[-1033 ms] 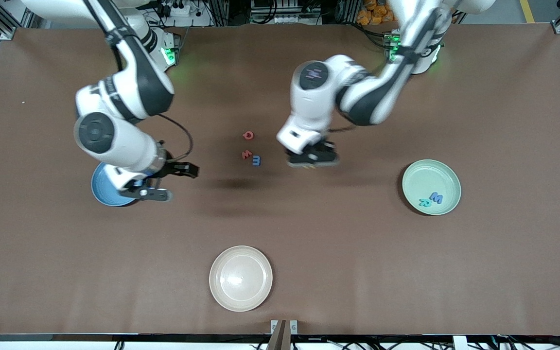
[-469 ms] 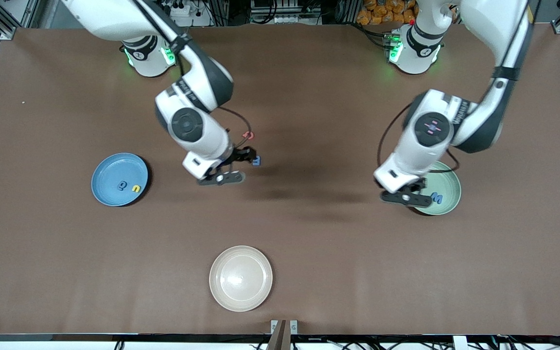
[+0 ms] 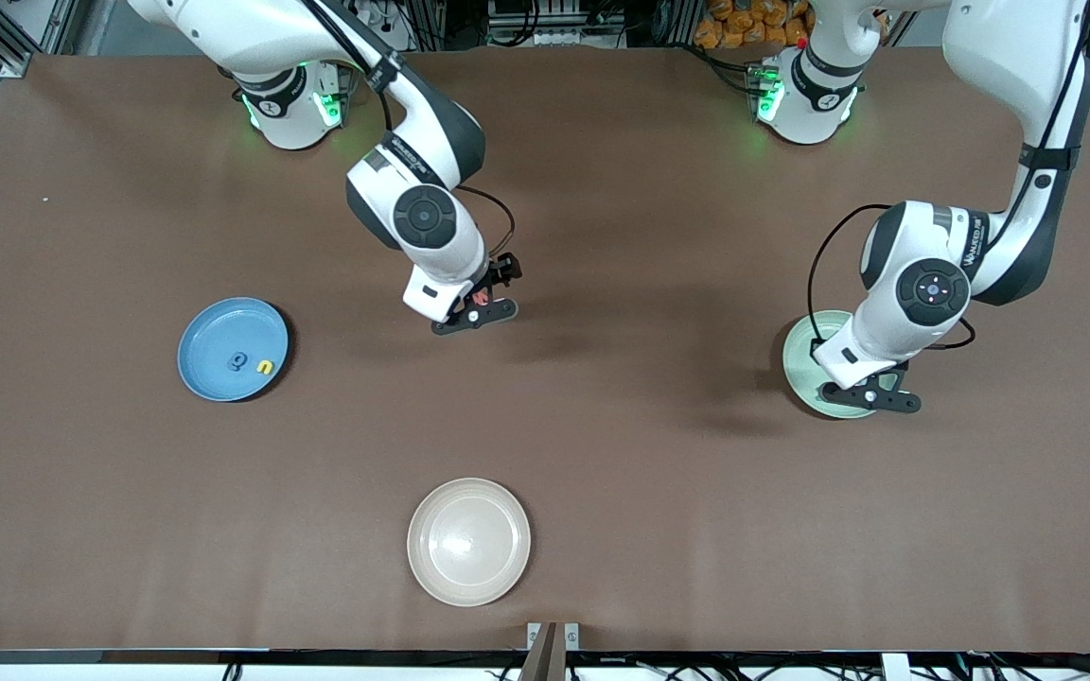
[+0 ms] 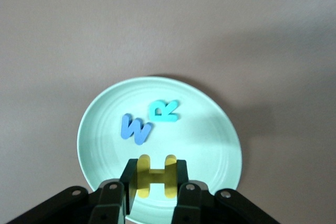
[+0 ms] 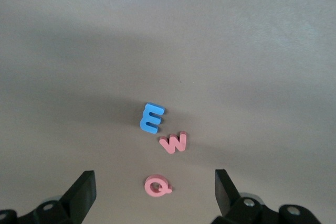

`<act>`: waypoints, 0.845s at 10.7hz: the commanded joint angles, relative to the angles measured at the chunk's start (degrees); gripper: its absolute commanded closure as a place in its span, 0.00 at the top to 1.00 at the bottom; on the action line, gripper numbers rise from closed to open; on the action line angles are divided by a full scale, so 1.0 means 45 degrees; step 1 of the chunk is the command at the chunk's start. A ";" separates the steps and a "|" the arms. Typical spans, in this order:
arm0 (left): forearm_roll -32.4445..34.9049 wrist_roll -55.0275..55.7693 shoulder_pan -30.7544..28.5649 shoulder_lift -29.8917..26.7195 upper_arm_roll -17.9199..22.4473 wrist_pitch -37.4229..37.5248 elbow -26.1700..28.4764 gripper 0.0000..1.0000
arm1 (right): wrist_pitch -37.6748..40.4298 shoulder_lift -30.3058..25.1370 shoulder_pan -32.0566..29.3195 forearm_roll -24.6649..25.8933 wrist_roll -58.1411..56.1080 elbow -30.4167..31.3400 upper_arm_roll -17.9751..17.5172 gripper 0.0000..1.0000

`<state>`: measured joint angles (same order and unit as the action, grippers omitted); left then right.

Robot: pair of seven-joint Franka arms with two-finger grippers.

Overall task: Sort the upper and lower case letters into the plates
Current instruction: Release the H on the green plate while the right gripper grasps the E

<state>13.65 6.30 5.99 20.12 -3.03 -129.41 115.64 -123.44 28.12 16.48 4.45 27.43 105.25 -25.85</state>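
My left gripper (image 4: 152,195) is clamped on a yellow H (image 4: 153,176), hanging over the mint plate (image 3: 799,352) at the left arm's end of the desk (image 3: 659,492); a blue W (image 4: 135,128) and teal R (image 4: 164,110) already lie in it. My right gripper (image 5: 155,195) is spread wide, holding nothing, over a loose cluster mid-desk: blue E (image 5: 151,117), red w (image 5: 174,142), red Q (image 5: 157,186). The blue plate (image 3: 214,326) holds a blue q (image 3: 238,360) and yellow n (image 3: 265,366). Cream plate (image 3: 468,541) sits nearest the camera.

blue W (image 4: 135,129) and teal R (image 4: 164,110) on mint plate (image 4: 210,129), yellow H (image 4: 156,176) in left gripper (image 4: 152,192)
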 commanded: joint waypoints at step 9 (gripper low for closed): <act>-0.0786 0.0064 0.1498 -0.1579 0.0048 0.0046 -0.0207 1.00 | -0.3545 0.1837 0.0263 0.1297 0.2182 0.0770 -0.0075 1.00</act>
<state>12.00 6.58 10.80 15.77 -3.12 -130.06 114.90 -138.21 35.14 17.22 8.49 33.24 109.26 -25.87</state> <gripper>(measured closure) 0.000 0.000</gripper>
